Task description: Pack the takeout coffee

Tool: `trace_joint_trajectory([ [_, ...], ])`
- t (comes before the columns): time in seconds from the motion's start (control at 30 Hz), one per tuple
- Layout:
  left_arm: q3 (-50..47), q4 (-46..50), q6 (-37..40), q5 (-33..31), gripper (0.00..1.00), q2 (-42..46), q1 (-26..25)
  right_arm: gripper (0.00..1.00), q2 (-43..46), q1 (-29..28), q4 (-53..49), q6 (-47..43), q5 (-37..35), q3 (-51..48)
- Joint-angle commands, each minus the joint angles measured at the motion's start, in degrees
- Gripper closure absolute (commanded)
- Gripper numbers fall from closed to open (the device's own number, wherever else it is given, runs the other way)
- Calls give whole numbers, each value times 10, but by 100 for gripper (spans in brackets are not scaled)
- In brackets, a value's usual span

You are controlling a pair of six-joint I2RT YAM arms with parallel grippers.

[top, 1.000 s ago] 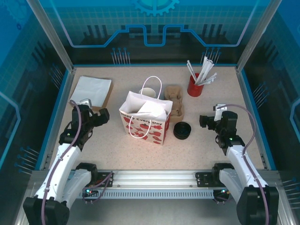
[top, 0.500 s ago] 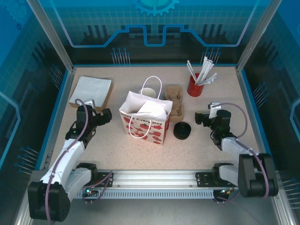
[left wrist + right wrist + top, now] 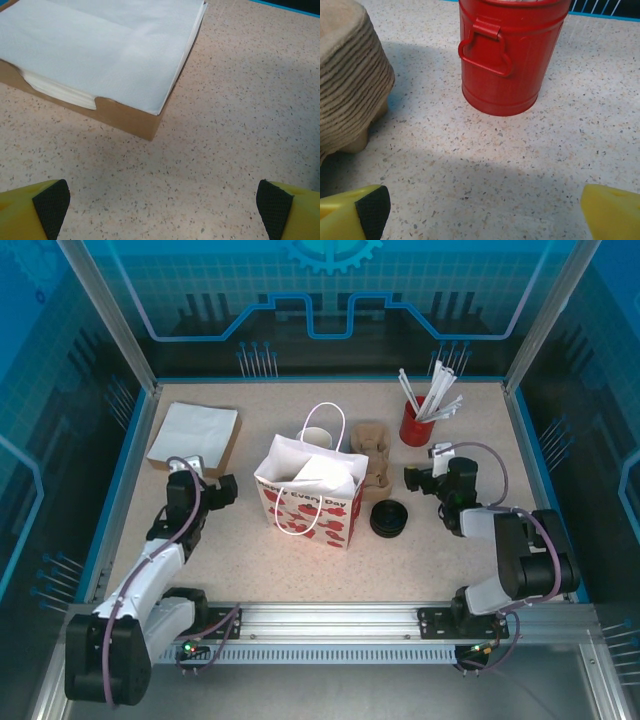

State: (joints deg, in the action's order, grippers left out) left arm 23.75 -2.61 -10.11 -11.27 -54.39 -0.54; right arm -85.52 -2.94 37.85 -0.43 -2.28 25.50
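Bag: upright, mouth spread, ready for loading.
Left claw: released, empty, by napkins.
Right claw: released, empty, facing red bucket.

I can read just "Every Day", printed on the front of the white heart-patterned paper bag.

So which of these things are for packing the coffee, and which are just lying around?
For the job:
heart-print paper bag

Also for the job:
napkins
straws in the red bucket
black lids
cardboard cup carriers
white cup
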Motion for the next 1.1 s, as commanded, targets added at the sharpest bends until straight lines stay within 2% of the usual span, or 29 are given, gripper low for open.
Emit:
trace_joint_trajectory([
  [0.0, -14, -66, 21, -13, 1, -19, 5, 0, -3, 7, 31, 4, 12, 3],
  [0.53, -40, -258, 71, 24, 1, -116, 6, 0, -3, 4, 32, 2, 7, 3],
  [0.93, -41, -445, 95, 79, 1, -257, 5, 0, -3, 4, 32, 2, 7, 3],
  [1.07, -66, -553, 101, 96, 1, -324, 6, 0, -3, 4, 32, 2, 8, 3],
])
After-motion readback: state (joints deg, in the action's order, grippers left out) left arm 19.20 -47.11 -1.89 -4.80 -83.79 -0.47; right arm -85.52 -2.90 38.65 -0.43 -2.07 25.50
